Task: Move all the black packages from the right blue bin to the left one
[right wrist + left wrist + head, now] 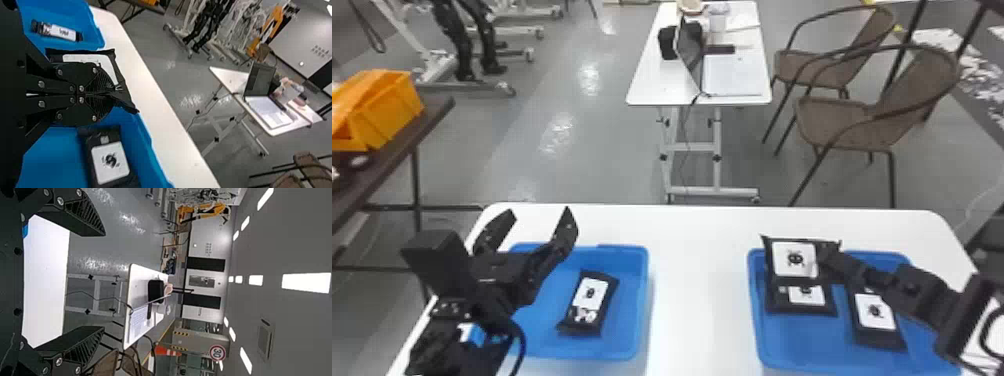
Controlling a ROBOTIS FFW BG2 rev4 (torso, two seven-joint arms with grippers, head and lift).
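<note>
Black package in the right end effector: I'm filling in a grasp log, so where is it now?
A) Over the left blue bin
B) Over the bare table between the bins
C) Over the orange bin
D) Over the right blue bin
D: the black package, pinched by the right end effector, hangs over the far left corner of the right blue bin.

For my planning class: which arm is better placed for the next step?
Probably right: the right pincer grips a black package over the right blue bin, while the left pincer is open and empty.
</note>
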